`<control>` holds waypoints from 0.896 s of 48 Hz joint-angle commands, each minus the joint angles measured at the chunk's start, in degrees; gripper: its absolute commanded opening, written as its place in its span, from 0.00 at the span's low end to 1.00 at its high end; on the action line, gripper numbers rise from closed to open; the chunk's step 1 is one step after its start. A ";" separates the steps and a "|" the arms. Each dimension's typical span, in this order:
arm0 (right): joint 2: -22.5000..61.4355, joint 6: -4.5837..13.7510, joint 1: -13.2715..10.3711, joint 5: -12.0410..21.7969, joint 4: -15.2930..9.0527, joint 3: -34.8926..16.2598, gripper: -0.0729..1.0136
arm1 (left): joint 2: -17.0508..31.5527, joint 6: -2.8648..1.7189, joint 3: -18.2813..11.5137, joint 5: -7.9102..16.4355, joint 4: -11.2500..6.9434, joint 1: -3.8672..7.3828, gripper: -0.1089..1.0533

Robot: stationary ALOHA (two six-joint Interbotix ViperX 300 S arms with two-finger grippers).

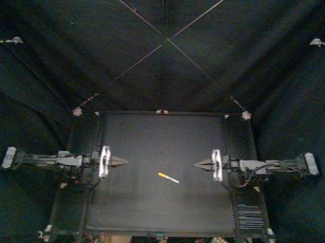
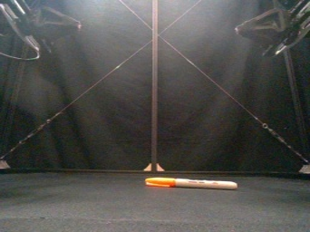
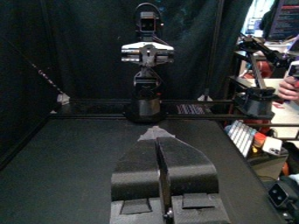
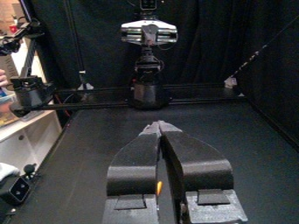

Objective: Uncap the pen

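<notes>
Orange-capped pen point(image 2: 191, 184) lies flat, its print unreadable; left fingers point(image 3: 135, 171) and right fingers point(image 4: 135, 175) closed.

bare table point(image 1: 140, 142) round pen point(image 1: 166, 177), open — both sides

No text, label or number can be read; any print on the orange-capped white marker pen point(image 2: 191, 183) is too small to tell.

pen point(image 2: 191, 184) lies on black table point(image 1: 140, 142)
</notes>
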 commanded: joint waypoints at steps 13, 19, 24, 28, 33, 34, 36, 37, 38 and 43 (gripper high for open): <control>14.41 5.36 0.26 -0.09 7.29 1.93 0.16 | 15.73 0.44 -1.14 -1.14 0.70 0.88 0.12; 21.88 7.38 0.53 0.00 11.07 1.14 0.29 | 20.65 0.44 -2.02 -1.67 0.53 0.88 0.18; 28.21 7.38 0.79 0.09 12.74 -0.53 0.48 | 24.26 0.35 -2.64 -2.37 0.53 1.05 0.25; 32.70 7.38 1.23 0.18 12.74 -2.20 0.63 | 26.37 0.35 -3.16 -2.64 0.53 1.14 0.31; 39.11 6.86 2.29 0.35 12.48 -5.19 0.79 | 28.92 0.35 -3.87 -3.08 0.53 1.14 0.40; 40.25 6.68 2.55 0.35 12.30 -5.80 0.81 | 29.36 0.26 -4.04 -2.90 0.44 1.14 0.42; 42.36 6.68 2.81 0.79 11.78 -7.03 0.83 | 30.32 0.35 -4.39 -2.90 0.53 1.14 0.45; 43.42 6.68 2.81 1.05 11.43 -7.65 0.84 | 30.76 0.35 -4.57 -2.90 0.44 1.23 0.47; 44.47 6.68 2.81 1.41 10.99 -8.26 0.84 | 31.20 0.35 -4.66 -2.90 0.53 1.23 0.48; 48.87 6.94 2.81 3.52 8.70 -11.25 0.84 | 33.75 0.44 -5.54 -2.90 0.53 1.23 0.57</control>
